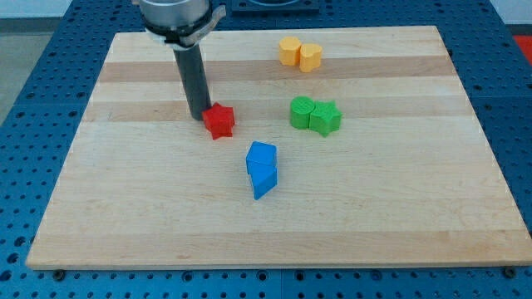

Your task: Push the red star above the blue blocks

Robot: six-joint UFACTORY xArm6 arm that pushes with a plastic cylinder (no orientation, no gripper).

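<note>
Taking the red star (219, 121) as the landmark, and starting from the view's bottom: the wooden surface (125, 224) is bare along its near edge. Nearest of the blocks are the two blue blocks (262, 169), stacked tight against each other toward the view's bottom and a little to the view's right of the star, near it but apart from it. Their shapes are angular; the lower one ends in a point.

The red star itself sits left of the surface's middle. My tip (199, 116) stands just at the star's left side, touching it or very nearly so, with the dark rod rising straight up from there to the arm's grey collar (179, 17) at the view's top. This arm carries no fingers, so nothing is held.

To the view's right of the star, at much the same height, two green blocks (315, 115) touch each other. Farthest, up and to the right of the star, two yellow blocks (300, 53) sit pressed together.
</note>
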